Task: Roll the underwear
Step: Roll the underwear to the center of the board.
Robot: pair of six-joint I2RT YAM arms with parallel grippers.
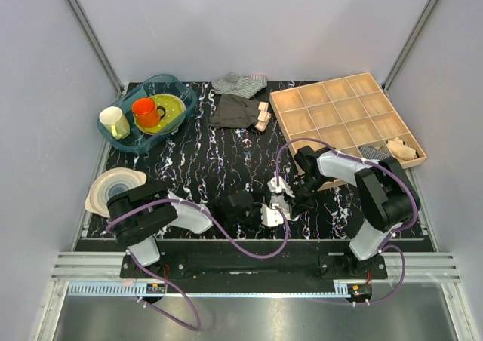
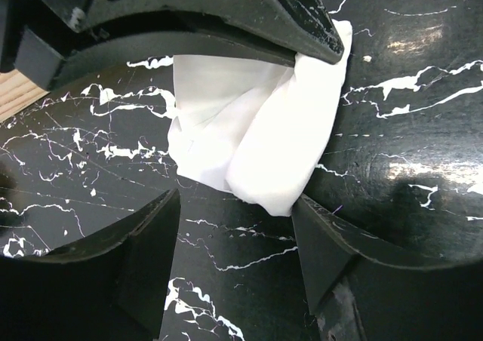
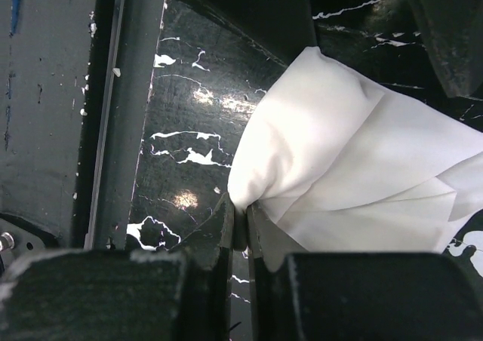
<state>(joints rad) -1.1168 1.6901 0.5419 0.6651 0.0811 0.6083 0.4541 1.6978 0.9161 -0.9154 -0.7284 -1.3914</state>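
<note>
The white underwear point(image 1: 273, 210) lies bunched on the black marble table near the front middle, between my two grippers. In the left wrist view the underwear point(image 2: 256, 130) is a folded wad just ahead of my left gripper point(image 2: 235, 199), which is open and empty, its right finger touching the wad's near edge. My right gripper point(image 3: 241, 205) is shut on a fold at the edge of the underwear point(image 3: 355, 152). In the top view my left gripper point(image 1: 258, 210) and right gripper point(image 1: 290, 199) face each other across the cloth. The right gripper also shows in the left wrist view point(image 2: 249, 9).
A wooden compartment tray point(image 1: 347, 115) stands at the back right with small cloth items in its right cells. A dark grey garment point(image 1: 234, 111), a striped cloth point(image 1: 240, 83) and wooden blocks point(image 1: 263, 117) lie at the back. A blue basin point(image 1: 147, 111) with mugs and stacked bowls point(image 1: 113, 186) are on the left.
</note>
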